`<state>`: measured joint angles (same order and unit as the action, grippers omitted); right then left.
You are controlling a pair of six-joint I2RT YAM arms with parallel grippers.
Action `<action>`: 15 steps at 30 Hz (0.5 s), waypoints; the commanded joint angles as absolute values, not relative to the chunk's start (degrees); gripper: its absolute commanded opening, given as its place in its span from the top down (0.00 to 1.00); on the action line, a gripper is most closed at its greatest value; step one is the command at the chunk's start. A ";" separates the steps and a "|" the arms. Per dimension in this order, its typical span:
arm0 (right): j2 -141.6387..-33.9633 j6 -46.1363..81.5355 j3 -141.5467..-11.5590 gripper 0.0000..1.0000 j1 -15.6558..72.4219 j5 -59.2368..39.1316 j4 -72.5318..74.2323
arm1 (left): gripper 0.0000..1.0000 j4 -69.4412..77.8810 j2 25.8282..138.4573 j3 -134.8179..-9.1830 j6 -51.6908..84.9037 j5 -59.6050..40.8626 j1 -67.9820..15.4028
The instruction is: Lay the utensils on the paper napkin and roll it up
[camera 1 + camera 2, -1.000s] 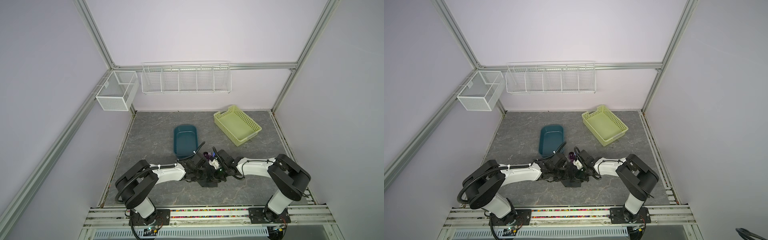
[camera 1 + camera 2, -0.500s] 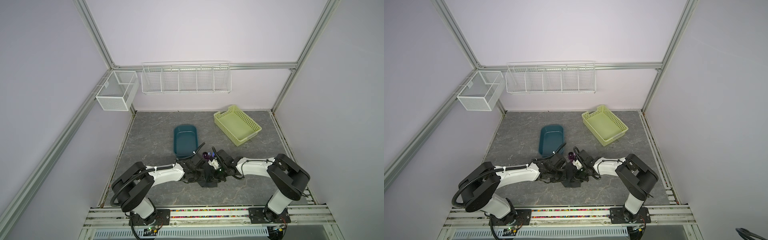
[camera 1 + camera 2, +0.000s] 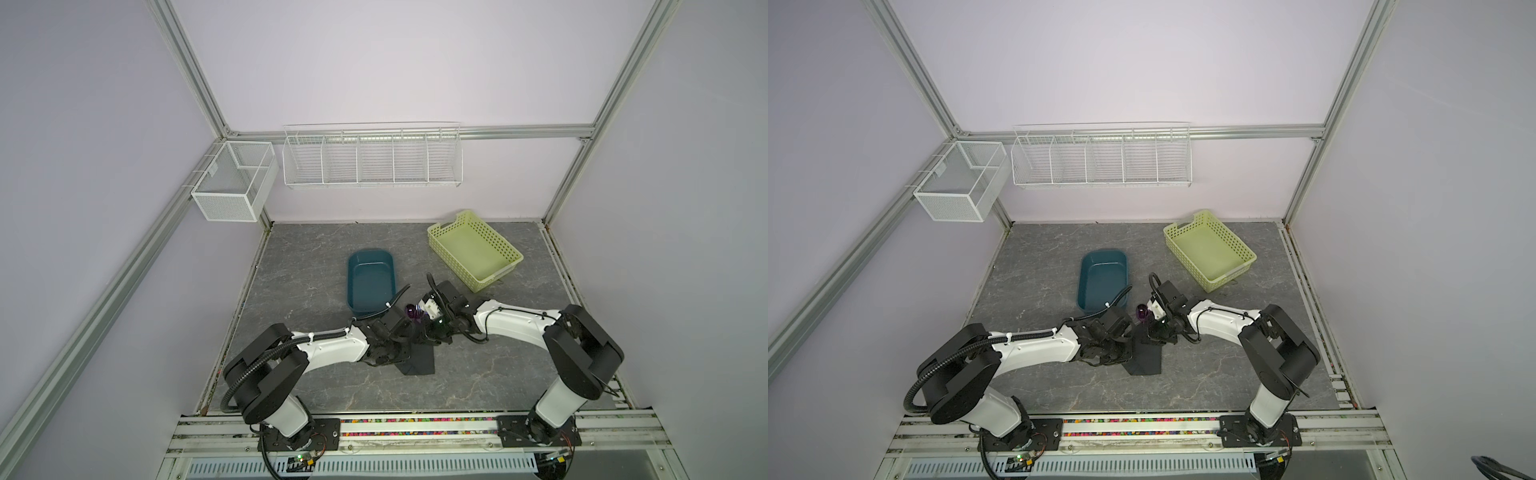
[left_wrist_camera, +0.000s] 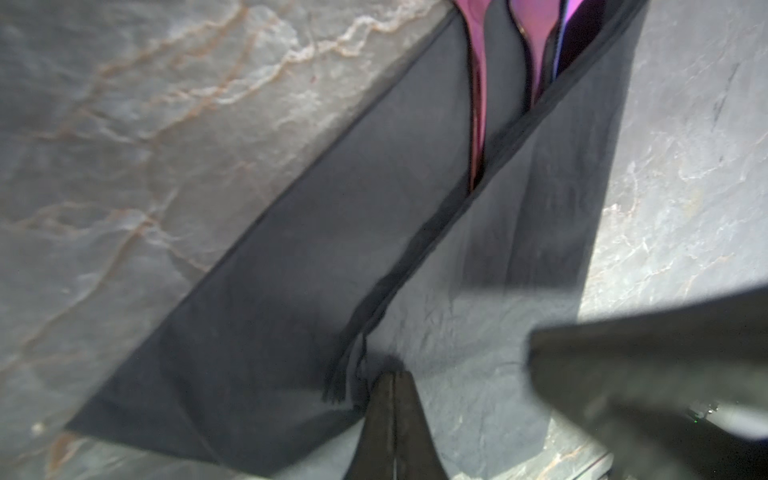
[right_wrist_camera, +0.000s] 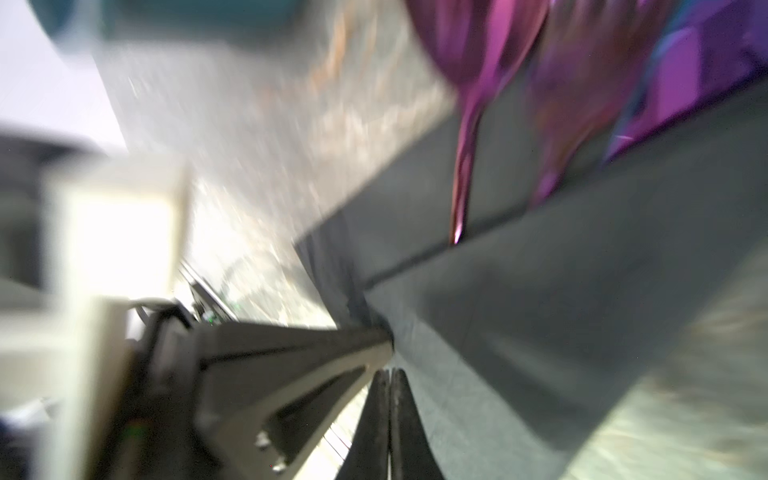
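Left gripper (image 4: 392, 376), closed, pinches the folded paper napkin (image 4: 291, 270). Right gripper (image 5: 390, 372), closed, tips at its edge. Utensils (image 4: 478, 83) protrude ahead of both.

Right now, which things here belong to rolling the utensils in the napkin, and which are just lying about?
In the job:
- paper napkin, one flap folded over
- utensils, handles under that flap, purple heads showing

Lying about:
- teal tub
- yellow-green basket
- wire rack and mesh box on the walls

text: none legible | labels: none | brands: none | numbers: 0 | signs: none
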<state>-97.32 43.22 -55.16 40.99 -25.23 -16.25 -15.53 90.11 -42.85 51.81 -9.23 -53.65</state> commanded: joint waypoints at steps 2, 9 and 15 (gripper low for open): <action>-101.18 41.58 -58.97 0.93 39.25 -24.91 -18.11 | 1.00 -17.02 91.40 -40.97 52.12 -8.09 -53.66; -106.36 40.63 -62.58 0.93 39.04 -25.51 -18.45 | 1.00 -16.85 91.56 -40.62 52.14 -8.26 -53.61; -108.41 39.65 -63.01 0.93 39.04 -23.12 -20.17 | 1.00 -16.18 91.32 -39.95 52.48 -8.44 -53.63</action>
<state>-107.46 41.08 -62.00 39.09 -24.91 -17.91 -14.35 89.91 -42.19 51.96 -9.34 -53.65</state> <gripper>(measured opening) 0.068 0.047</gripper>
